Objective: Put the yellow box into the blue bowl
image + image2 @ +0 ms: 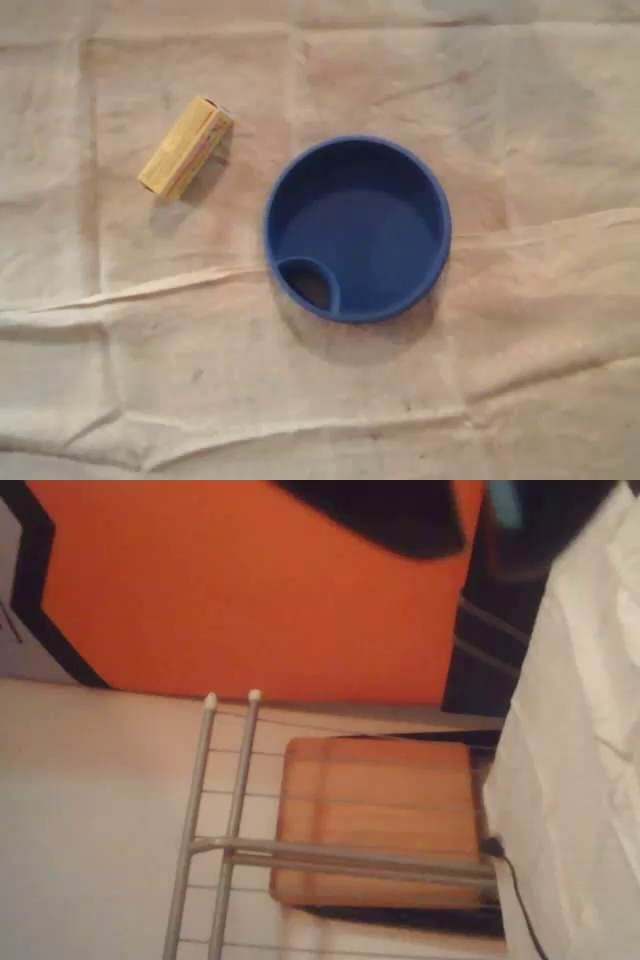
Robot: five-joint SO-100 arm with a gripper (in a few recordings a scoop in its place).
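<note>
A: We log the yellow box (pixel 186 147) first. In the overhead view it lies flat on its long side, set at a slant, its upper end toward the right.

B: Agreed. It sits up and to the left of the blue bowl (pixel 370 240), near it but clearly apart, with bare cloth between them. The bowl stands upright and holds nothing, and a small loop-shaped tab (pixel 308 283) sits on its lower-left rim.

A: Both rest on a creased beige cloth (pixel 520 330), with long folds running across below the bowl.

B: Claw apart or together: we cannot tell.

A: In the wrist view we note an orange panel (pixel 260 590), a grey metal rack (pixel 230 820), a wooden board (pixel 380 820) behind its bars, and white fabric (pixel 580 740) on the right with a black cable (pixel 515 890) beside it.
</note>
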